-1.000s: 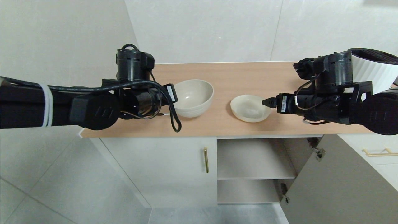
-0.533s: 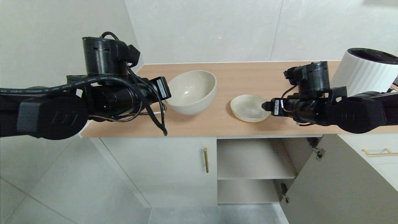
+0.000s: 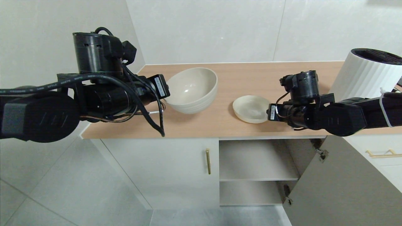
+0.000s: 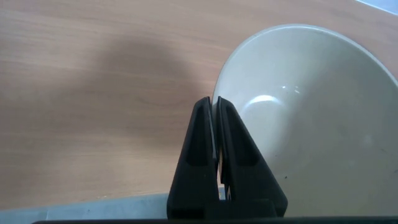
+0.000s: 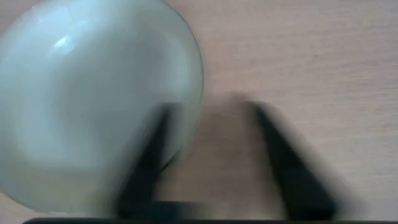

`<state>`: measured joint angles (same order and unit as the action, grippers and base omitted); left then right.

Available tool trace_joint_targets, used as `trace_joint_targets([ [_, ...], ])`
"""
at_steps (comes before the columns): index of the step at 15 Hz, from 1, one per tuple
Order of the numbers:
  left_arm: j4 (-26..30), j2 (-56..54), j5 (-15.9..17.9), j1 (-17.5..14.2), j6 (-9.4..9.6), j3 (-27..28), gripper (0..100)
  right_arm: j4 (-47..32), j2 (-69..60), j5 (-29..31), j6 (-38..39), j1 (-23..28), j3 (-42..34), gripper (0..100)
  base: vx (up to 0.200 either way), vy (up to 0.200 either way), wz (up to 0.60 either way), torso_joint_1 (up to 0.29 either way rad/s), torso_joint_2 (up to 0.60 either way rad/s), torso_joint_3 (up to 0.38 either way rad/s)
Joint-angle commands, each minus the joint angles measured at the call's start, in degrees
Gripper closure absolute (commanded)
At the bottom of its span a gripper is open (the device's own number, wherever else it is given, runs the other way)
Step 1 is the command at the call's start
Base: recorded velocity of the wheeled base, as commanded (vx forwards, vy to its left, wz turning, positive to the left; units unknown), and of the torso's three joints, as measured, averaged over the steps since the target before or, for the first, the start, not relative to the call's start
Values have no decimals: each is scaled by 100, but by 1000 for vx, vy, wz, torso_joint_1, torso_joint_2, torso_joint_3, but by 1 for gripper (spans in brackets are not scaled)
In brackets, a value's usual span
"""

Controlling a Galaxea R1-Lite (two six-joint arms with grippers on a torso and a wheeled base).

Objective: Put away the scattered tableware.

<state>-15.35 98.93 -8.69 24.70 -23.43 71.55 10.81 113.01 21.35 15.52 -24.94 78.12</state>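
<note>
Left gripper point(image 4: 215, 102), pressed onto the rim of the large bowl point(image 3: 192, 90), holds it tilted above the counter point(image 3: 232, 77); so thin a pinch may slip. Right gripper point(image 5: 208, 109), spread, apparently straddles the nearest rim of the small bowl point(image 3: 251, 108); closing off-centre could skid it away.

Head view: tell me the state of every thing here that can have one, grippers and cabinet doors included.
large bowl: tilted, rim clamped by the left gripper.
left gripper: shut on the large bowl's rim.
small bowl: upright on the counter, not gripped.
right gripper: open, fingers straddling the small bowl's rim.
right cabinet door: open.
left cabinet door: closed.
white ribbed container: upright.
</note>
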Motion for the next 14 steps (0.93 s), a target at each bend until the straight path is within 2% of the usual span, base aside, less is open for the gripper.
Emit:
trace_joint_targets([
  [1, -3, -75, 8, 0, -4, -18, 100, 35, 28, -8, 39, -2, 19, 100, 0, 0, 0, 0, 0, 0],
  [6, -12, -269, 17, 0, 5, -194, 100, 263, -253, -25, 426, -19, -42, 100, 0, 0, 0, 0, 0, 0],
  [9, -12, -480, 122, 9, 40, -528, 100, 246, -745, -122, 470, -28, -420, 100, 0, 0, 0, 0, 0, 0],
  [13, -3, -1156, 816, 9, 612, -1459, 100, 52, -1984, -1054, 496, -28, -1536, 100, 0, 0, 0, 0, 0, 0],
  [14, -3, -1341, 966, 17, 638, -1635, 100, -71, -2257, -1317, 487, -28, -1941, 100, 0, 0, 0, 0, 0, 0],
])
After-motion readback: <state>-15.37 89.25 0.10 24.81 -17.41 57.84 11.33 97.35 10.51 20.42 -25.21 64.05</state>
